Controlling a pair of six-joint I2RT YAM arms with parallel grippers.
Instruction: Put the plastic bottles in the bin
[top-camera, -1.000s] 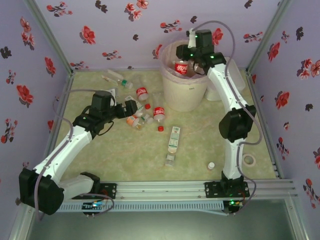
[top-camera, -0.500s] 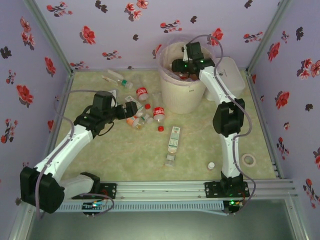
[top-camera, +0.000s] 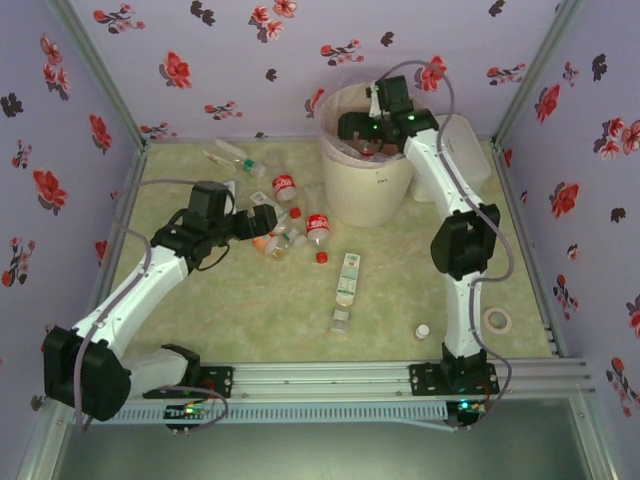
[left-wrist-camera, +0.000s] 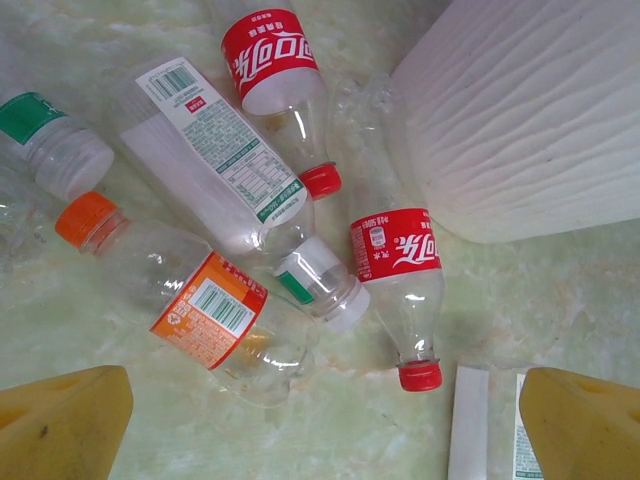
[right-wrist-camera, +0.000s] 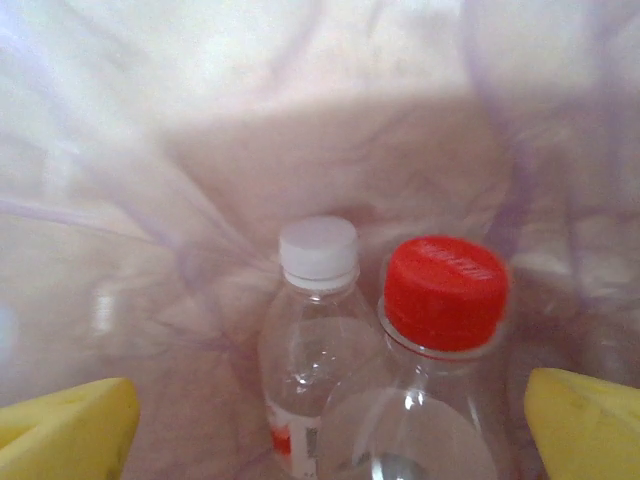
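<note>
right gripper (top-camera: 350, 130): moving quickly at the mouth of the bin (top-camera: 365, 190), fingers spread wide, nothing pinched between them
inside the bin: a white-capped bottle (right-wrist-camera: 318, 250) and a red-capped bottle (right-wrist-camera: 445, 290) are seen against the pinkish liner, right below those spread fingers
left gripper (left-wrist-camera: 322, 422): spread wide too, empty, hung low over the pile on the table (top-camera: 250, 320)
pile: a red-label bottle (left-wrist-camera: 400, 290) is nearest the middle of the fingers. an orange-label bottle (left-wrist-camera: 200, 310) is just beside it, and a green-and-white label bottle (left-wrist-camera: 225, 140) is laid up against both. more are scattered behind, near the bin wall
step in hand: the drop-off on the right looks finished, so a pickup on the left is probably being set up
how far along: guessed as early-ish, since most bottles are out on the table
next move: the left fingers would need to be lowered around one bottle body and pressed together. the red-label one looks easiest, as its cap end is clear of the rest
watch out: the bottles are packed touching, so a neighbour could get nudged or rolled, and slick round plastic could be squeezed out if it's caught near the neck
</note>
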